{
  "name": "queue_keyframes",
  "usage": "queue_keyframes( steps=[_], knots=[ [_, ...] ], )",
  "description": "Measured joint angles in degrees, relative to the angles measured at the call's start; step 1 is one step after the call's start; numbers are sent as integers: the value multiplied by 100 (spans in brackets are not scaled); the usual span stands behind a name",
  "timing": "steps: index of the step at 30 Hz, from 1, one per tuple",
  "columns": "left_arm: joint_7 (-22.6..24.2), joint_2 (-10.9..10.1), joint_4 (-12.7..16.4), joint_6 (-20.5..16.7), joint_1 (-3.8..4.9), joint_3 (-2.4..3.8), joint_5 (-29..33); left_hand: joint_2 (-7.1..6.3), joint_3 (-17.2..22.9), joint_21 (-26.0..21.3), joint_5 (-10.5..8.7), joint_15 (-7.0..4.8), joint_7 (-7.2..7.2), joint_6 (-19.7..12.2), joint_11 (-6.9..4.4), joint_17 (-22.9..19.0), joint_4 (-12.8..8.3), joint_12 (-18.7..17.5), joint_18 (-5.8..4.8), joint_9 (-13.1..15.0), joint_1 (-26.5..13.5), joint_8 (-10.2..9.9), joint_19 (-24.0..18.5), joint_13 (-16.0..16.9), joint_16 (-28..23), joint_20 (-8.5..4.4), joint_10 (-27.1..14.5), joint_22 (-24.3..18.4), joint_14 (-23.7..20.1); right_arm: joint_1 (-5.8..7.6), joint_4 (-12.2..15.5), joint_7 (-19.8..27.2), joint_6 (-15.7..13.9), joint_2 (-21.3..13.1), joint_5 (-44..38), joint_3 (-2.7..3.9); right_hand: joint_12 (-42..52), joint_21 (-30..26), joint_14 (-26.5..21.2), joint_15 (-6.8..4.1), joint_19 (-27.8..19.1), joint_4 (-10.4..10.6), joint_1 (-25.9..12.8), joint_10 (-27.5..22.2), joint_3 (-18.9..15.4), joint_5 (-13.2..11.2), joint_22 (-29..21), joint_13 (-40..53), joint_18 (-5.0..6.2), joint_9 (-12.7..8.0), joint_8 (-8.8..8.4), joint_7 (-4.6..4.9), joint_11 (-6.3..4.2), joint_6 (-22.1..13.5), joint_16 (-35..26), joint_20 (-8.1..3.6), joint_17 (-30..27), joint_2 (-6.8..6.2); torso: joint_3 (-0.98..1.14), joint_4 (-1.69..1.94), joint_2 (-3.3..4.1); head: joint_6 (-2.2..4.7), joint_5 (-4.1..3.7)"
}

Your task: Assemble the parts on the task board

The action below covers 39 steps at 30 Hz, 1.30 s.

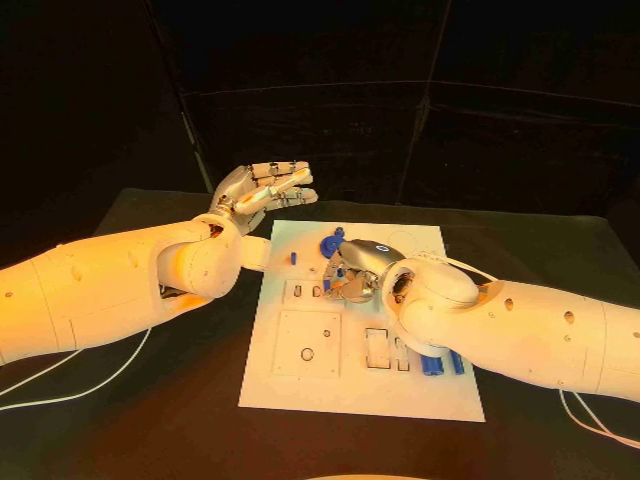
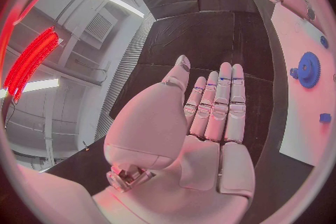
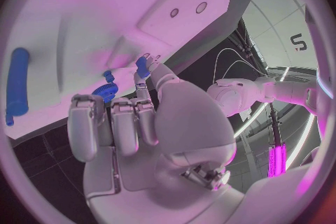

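The black table has the white task board sitting in the middle, with cut-out slots and a few blue parts: a blue gear near the far edge and blue pins at the right side. The right hand is above the board's middle covering some slots, fingers curled together, pinching a small blue part. The left hand floats off the far left corner, fingers straight, side by side, holding nothing.

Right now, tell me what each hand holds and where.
Left hand holds nothing, its fingers straight. Right hand pinches a small blue part by its lower end.
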Motion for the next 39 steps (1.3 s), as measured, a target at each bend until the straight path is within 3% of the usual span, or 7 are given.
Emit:
queue_keyframes(
  steps=[28,39],
  knots=[
    [0,22,-20,19,0,0,0,0,0,0,0,0,0,0,0,0,0,0,0,0,0,-23,0,0,0,0,0,1,0,-49,-219,0,61,151,-173,7,0,0,0,0,0,18,-29,0,15,-1,0,0,0,-14,-76,-11,0,3,0,1,-1,-31,1,-5,-1,-54,5],
    [0,27,-26,25,0,0,0,0,0,0,0,0,0,0,0,0,0,0,0,0,0,-23,0,0,0,0,0,1,0,-45,-259,22,165,175,-174,18,0,0,0,0,0,18,-109,0,16,-64,0,0,0,-4,-129,3,1,-18,0,1,4,-111,1,-9,-2,-81,-4]
  ],
)
